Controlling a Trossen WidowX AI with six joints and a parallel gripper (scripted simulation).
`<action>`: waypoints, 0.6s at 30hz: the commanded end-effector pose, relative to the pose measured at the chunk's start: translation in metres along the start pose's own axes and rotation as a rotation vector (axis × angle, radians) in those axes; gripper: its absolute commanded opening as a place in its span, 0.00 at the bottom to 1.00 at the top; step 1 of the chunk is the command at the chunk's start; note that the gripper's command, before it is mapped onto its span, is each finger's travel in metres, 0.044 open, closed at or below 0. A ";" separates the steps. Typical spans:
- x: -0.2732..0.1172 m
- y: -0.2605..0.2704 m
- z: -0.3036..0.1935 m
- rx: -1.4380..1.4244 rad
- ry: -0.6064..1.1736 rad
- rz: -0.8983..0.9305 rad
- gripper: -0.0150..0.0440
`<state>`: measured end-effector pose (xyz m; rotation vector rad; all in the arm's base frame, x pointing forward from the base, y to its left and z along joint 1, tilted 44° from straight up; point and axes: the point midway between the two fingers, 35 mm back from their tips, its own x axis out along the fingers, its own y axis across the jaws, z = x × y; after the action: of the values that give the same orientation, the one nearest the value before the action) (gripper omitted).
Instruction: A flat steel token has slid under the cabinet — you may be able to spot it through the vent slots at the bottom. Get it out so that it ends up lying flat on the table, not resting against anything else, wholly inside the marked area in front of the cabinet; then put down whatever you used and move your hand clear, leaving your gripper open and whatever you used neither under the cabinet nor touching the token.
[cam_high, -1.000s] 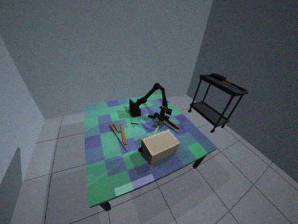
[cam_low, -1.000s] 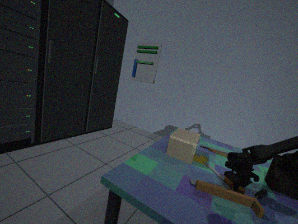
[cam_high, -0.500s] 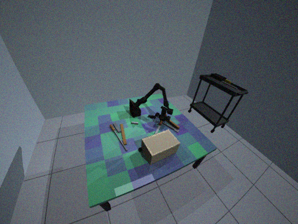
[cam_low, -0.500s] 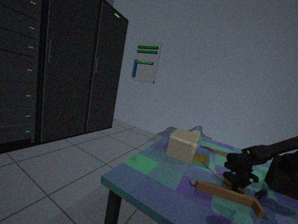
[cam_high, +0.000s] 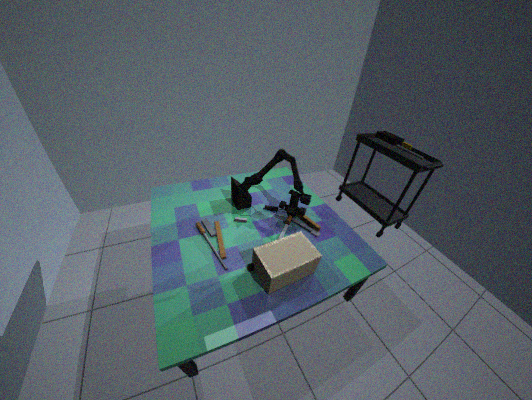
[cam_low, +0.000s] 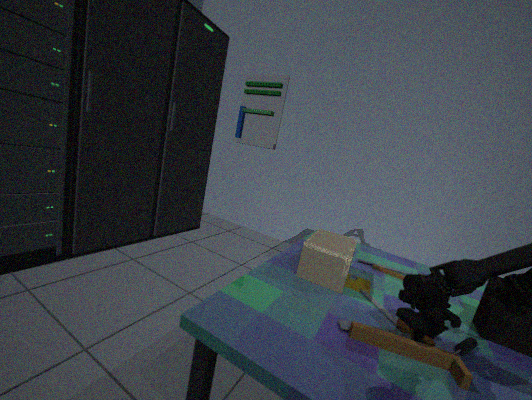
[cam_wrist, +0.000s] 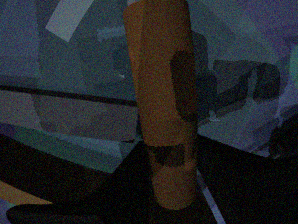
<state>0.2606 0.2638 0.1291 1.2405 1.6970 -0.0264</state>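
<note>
The tan box-shaped cabinet (cam_high: 287, 260) (cam_low: 325, 262) stands on the table. A yellow patch (cam_low: 359, 284), seemingly the marked area, shows beside it in the exterior view. My gripper (cam_high: 290, 214) (cam_low: 416, 334) (cam_wrist: 166, 141) is shut on the orange-brown handle (cam_wrist: 162, 75) of a tool, low over the table on the robot's side of the cabinet. The tool's thin pale shaft (cam_high: 283, 231) (cam_low: 377, 305) points toward the cabinet. Whether its tip reaches under the cabinet is hidden or too small to tell. The steel token and the vent slots cannot be made out.
A wooden bar (cam_high: 308, 222) (cam_low: 400, 345) with a bent end lies close beside the gripper. Across the table lie a thin rod with an orange handle (cam_high: 200, 228) and a wooden bar (cam_high: 220, 241). A small pale piece (cam_high: 240, 220) lies near the arm's base.
</note>
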 end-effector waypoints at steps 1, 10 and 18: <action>-0.002 0.007 -0.002 -0.005 -0.002 0.009 0.25; -0.002 0.014 -0.006 -0.005 -0.002 0.010 0.25; -0.002 0.021 -0.009 -0.005 -0.001 0.010 0.25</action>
<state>0.2664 0.2745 0.1402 1.2411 1.6961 -0.0266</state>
